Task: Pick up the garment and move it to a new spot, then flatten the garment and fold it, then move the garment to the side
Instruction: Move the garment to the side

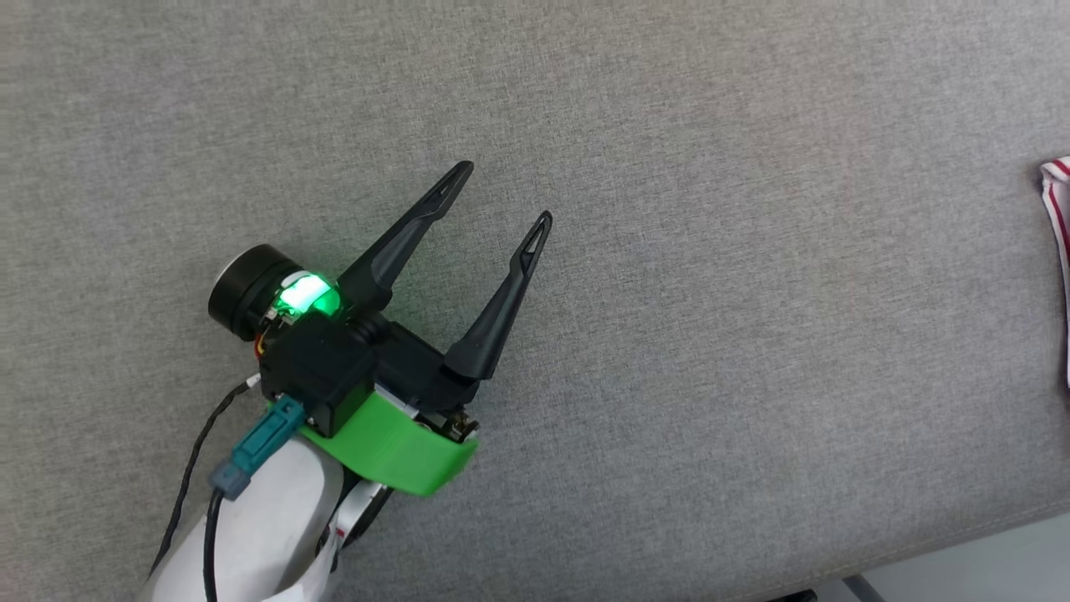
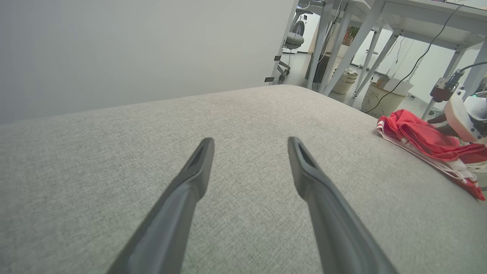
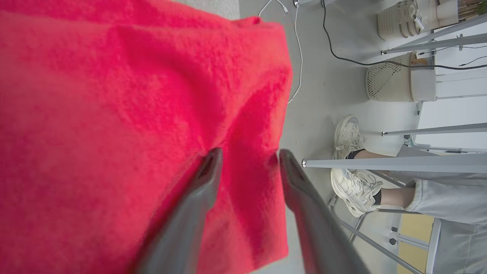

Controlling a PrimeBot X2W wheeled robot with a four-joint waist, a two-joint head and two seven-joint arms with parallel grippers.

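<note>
The garment (image 2: 426, 142) is a crumpled red heap with white, red-striped trim, lying at the right end of the grey cushion (image 2: 243, 110). In the head view only its striped edge, the garment (image 1: 1057, 201), shows at the right border. My left gripper (image 1: 504, 194) hovers open over bare cushion, well to the left of the garment, and the left wrist view shows the left gripper (image 2: 251, 142) with nothing between its fingers. My right gripper (image 3: 250, 154) has its fingers spread apart against the red garment (image 3: 114, 114), with cloth showing in the gap. The right arm's pale wrist (image 2: 464, 118) sits right at the heap.
The cushion's front edge (image 1: 961, 543) runs across the lower right, with floor beyond. A person's feet in white sneakers (image 3: 350, 163) stand near grey table legs (image 3: 395, 163). Woven baskets (image 3: 388, 82) and cables (image 3: 342, 57) are on the floor. A pale wall (image 2: 133, 45) rises behind the cushion.
</note>
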